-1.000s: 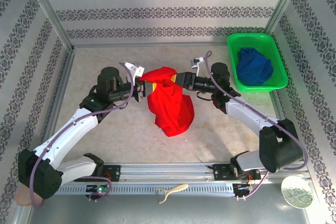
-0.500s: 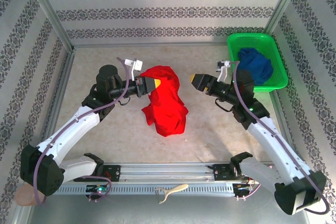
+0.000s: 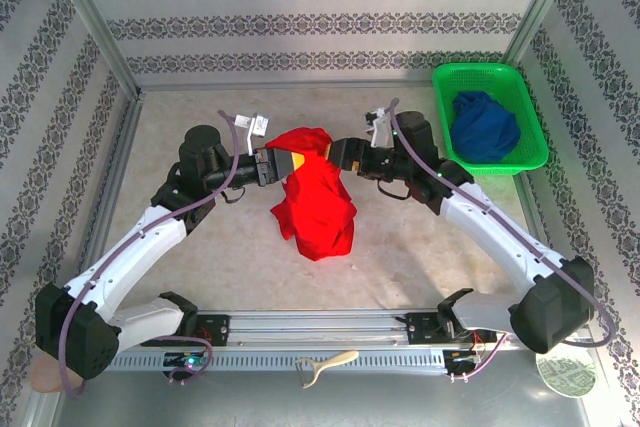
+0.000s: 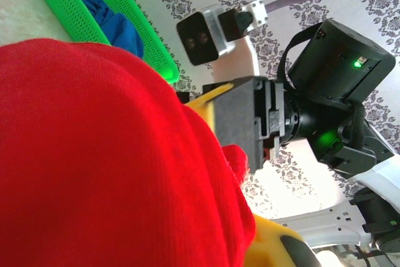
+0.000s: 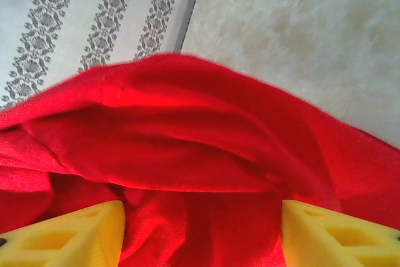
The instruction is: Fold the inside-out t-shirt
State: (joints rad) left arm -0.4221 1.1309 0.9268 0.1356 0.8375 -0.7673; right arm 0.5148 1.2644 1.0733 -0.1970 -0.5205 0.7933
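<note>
My left gripper [image 3: 288, 160] pinches the red t-shirt [image 3: 318, 209], its tips half buried in cloth; my right gripper [image 3: 337, 150], spread, straddles the top fold.

No readable text anywhere: not a word, number or brand could be made out. The red t-shirt [image 3: 315, 202] faced the cameras with plain cloth and no lettering on it. The pale round disc [image 3: 565, 367] at the near right corner carried some marking, but it was too small to read.
</note>
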